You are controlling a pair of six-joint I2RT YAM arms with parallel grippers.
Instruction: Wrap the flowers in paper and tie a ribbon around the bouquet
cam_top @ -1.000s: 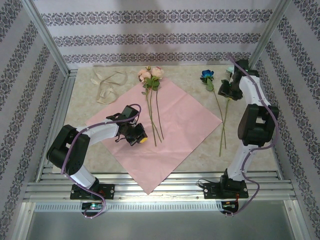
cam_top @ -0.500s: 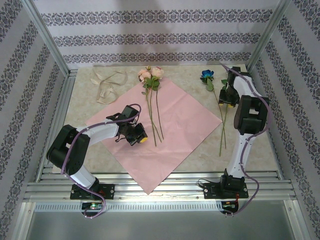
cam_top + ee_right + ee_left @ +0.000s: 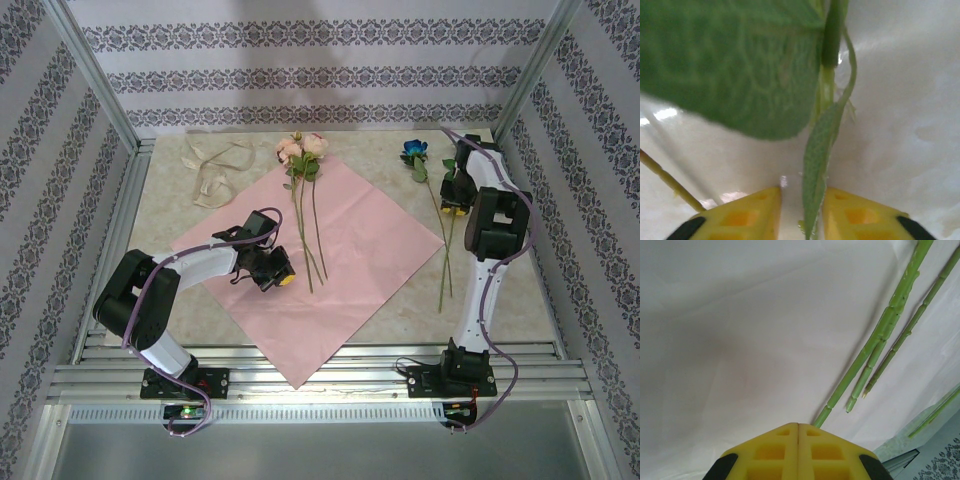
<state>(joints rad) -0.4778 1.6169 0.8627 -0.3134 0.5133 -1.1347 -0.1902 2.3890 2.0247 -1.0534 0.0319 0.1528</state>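
Observation:
The paper (image 3: pixel 350 240), a pinkish sheet, lies diamond-wise mid-table. Two pink flowers (image 3: pixel 302 148) rest with their stems down the sheet. My left gripper (image 3: pixel 283 281) sits shut and empty on the paper just left of those stem ends (image 3: pixel 880 335), its yellow fingertips (image 3: pixel 798 426) pressed together. A blue flower (image 3: pixel 414 150) and another stem (image 3: pixel 446 260) lie right of the paper. My right gripper (image 3: pixel 455 205) is down over that stem near its head. Its jaws (image 3: pixel 801 192) stand narrowly apart around a thin leaf (image 3: pixel 817 150), with a gap on the left side. The ribbon (image 3: pixel 215 170) lies looped at the back left.
A broad green leaf (image 3: pixel 735 60) hangs close in front of the right wrist camera. Metal frame posts (image 3: pixel 95 75) and patterned walls enclose the table on three sides. Bare marble-look tabletop (image 3: pixel 400 300) shows around the paper.
The right arm has swung in and lowered onto the stem right of the paper, and its jaws have narrowed around the leaf. The left arm has stayed still.

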